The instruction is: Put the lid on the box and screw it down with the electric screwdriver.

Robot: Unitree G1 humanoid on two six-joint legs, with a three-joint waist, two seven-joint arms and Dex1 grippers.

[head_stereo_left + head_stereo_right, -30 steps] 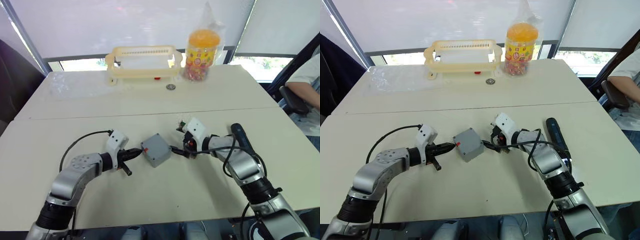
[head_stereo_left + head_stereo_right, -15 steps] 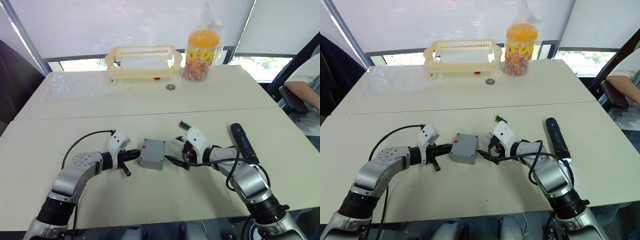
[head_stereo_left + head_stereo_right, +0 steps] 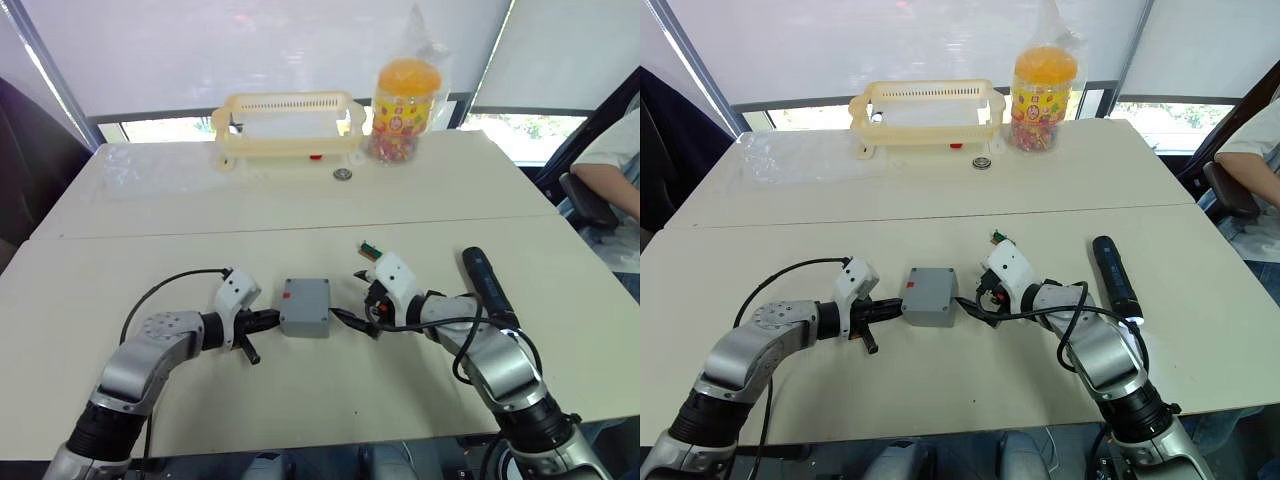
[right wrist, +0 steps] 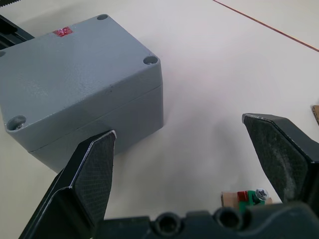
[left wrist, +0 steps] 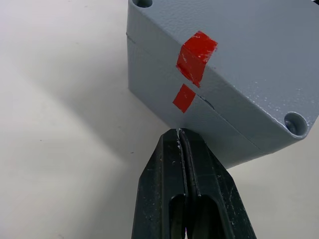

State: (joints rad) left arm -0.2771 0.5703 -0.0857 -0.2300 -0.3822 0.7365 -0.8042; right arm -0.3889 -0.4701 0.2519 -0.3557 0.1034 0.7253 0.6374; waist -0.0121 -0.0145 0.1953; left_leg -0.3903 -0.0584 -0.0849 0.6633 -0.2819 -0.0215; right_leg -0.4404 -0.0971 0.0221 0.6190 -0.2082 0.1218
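Table with electric screwdriver lying lengthwise, front-to-back.

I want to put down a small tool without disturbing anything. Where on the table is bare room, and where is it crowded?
Bare: the wide strip between the basket and the box, and the near edge in front of both arms. Crowded: around the box, with the left gripper and right gripper at its sides, and the electric screwdriver to the right.

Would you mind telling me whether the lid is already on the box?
On. The lid sits flush atop the box, with the seam and red marks lined up.
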